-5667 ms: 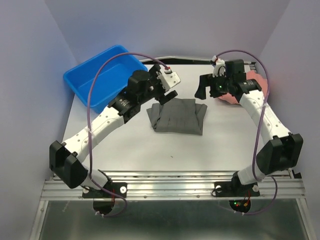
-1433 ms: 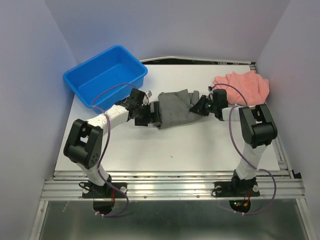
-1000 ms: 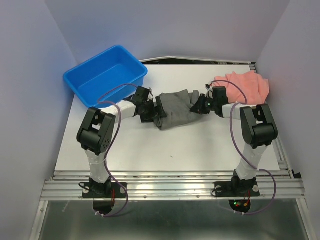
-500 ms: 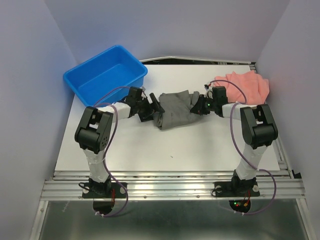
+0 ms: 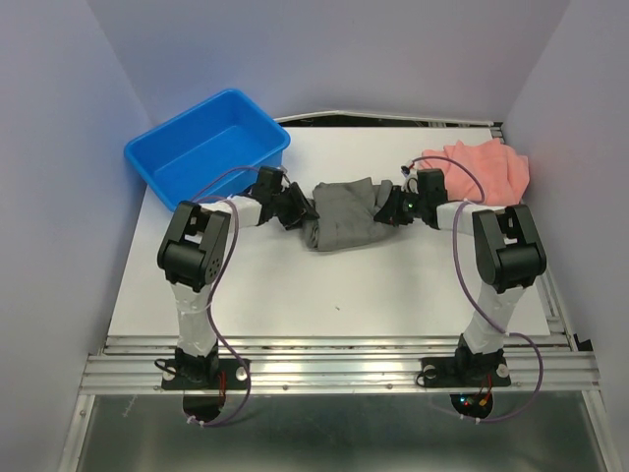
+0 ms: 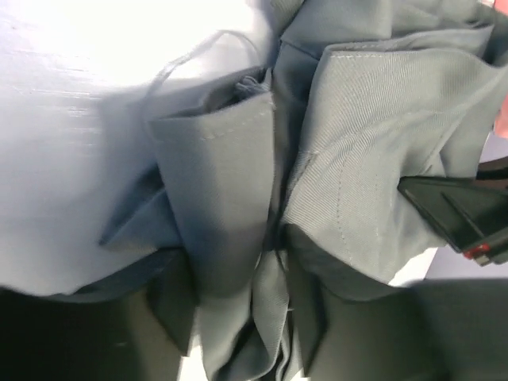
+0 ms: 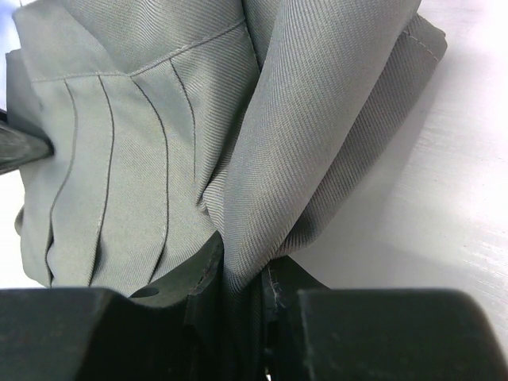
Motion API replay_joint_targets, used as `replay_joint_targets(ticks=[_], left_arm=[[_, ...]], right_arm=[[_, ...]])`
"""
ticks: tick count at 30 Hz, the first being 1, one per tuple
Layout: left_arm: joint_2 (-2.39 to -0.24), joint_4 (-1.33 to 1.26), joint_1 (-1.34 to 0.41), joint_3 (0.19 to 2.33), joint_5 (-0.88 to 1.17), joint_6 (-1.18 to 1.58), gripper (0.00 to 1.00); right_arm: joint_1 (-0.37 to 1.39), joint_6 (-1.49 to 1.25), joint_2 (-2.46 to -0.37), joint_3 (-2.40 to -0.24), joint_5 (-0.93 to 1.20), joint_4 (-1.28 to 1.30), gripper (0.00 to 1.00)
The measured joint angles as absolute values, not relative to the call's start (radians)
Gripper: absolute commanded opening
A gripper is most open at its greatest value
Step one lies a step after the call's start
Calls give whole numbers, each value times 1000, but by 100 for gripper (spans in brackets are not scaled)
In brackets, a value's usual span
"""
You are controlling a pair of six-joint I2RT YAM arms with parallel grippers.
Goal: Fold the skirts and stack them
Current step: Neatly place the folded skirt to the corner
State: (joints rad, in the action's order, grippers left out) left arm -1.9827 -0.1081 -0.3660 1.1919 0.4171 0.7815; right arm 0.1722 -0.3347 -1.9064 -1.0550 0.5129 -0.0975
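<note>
While clamped at one end: bunched dark grey pleated cloth skirt [image 5: 344, 218].
Pinched tight by right gripper, left gripper [image 5: 298, 208] still closing; crumpled salmon-pink cloth skirt [image 5: 486, 169] just beyond right.

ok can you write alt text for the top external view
Two robot arms reach low across a white table, the left gripper closing on and the right gripper pinching opposite ends of a crumpled dark grey pleated cloth skirt. A salmon-pink cloth skirt lies at back right, a blue plastic tub at back left.

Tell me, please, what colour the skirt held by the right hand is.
The skirt is dark grey with pleats, clearest in the right wrist view.
</note>
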Motion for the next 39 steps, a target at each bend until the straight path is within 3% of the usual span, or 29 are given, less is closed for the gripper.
replay_joint_targets(ticks=[2, 3, 4, 9, 17, 39], left_arm=[[-1994, -108, -369, 1193, 412, 782, 29], [-1999, -110, -371, 1194, 415, 785, 5], [-2000, -110, -374, 1195, 416, 783, 0], [-2011, -86, -415, 1258, 397, 754, 0], [-2147, -112, -508, 1553, 357, 702, 0], [-2647, -547, -712, 2303, 333, 663, 0]], right_arm=[[172, -333, -1906, -1060, 511, -93, 1], [173, -332, -1906, -1062, 508, -89, 1], [173, -331, -1905, -1065, 503, -86, 1], [178, -315, -1893, -1087, 437, -52, 1], [144, -247, -1805, -1158, 260, -7, 1], [-275, -87, -1740, -1343, 172, 9, 1]])
